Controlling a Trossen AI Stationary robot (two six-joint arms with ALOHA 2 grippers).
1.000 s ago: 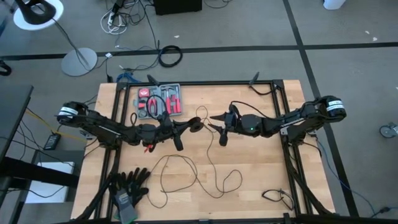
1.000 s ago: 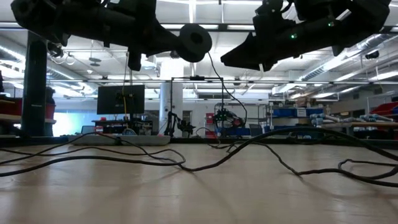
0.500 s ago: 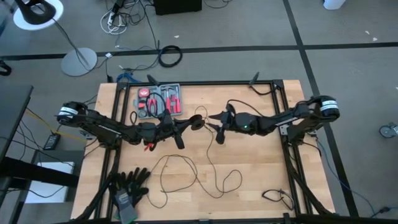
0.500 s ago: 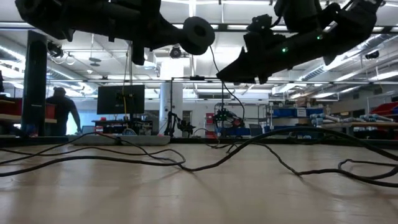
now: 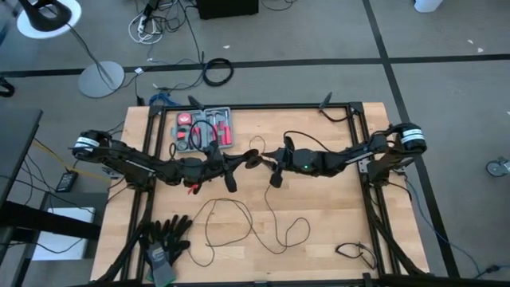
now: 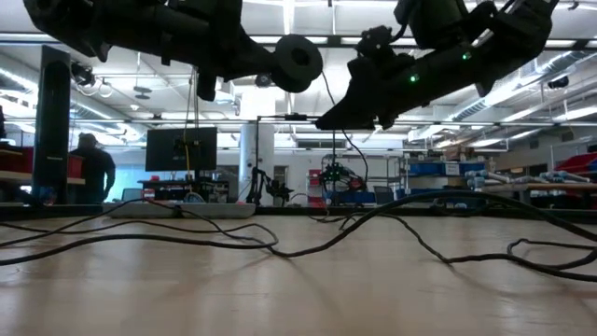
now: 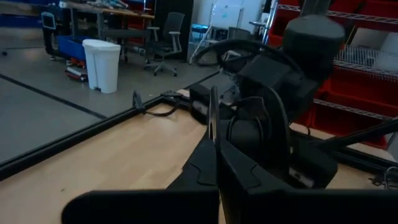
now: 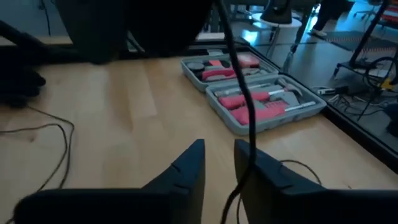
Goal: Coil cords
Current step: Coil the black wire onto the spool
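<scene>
The cords are one thin black wire. Its round black disc point(image 5: 253, 158) point(image 6: 297, 63) is up in the air at the tip of my left gripper point(image 5: 241, 160), which is shut on that end. From there the wire hangs down and lies in slack loops point(image 5: 239, 219) point(image 6: 280, 250) on the wooden table. My right gripper point(image 5: 276, 163) point(image 8: 219, 165) faces the disc from the table's right, a little below it, a narrow gap between its fingers. In the right wrist view the wire point(image 8: 239, 93) runs down along one finger point(image 8: 252, 171). My left gripper pinches the cord at its disc end between its two fingers; the thin wire point(image 7: 213, 121) hangs down from the disc end. The fingers lie level and point toward the table's right. The disc is held clear of the table and the wire hangs slack below. My right gripper stands by the wire; whether it touches it I cannot tell.
A grey tool case point(image 5: 205, 129) point(image 8: 255, 93) with red-handled tools lies open at the far left. Black gloves point(image 5: 163, 235) lie at the near left corner, a short cable point(image 5: 356, 252) at the near right. A person point(image 6: 91, 168) stands in the room beyond.
My right gripper has gone toward the table's left and slightly down, closing in on the disc at my left gripper. The disc and the loops on the table have stayed where they were.
</scene>
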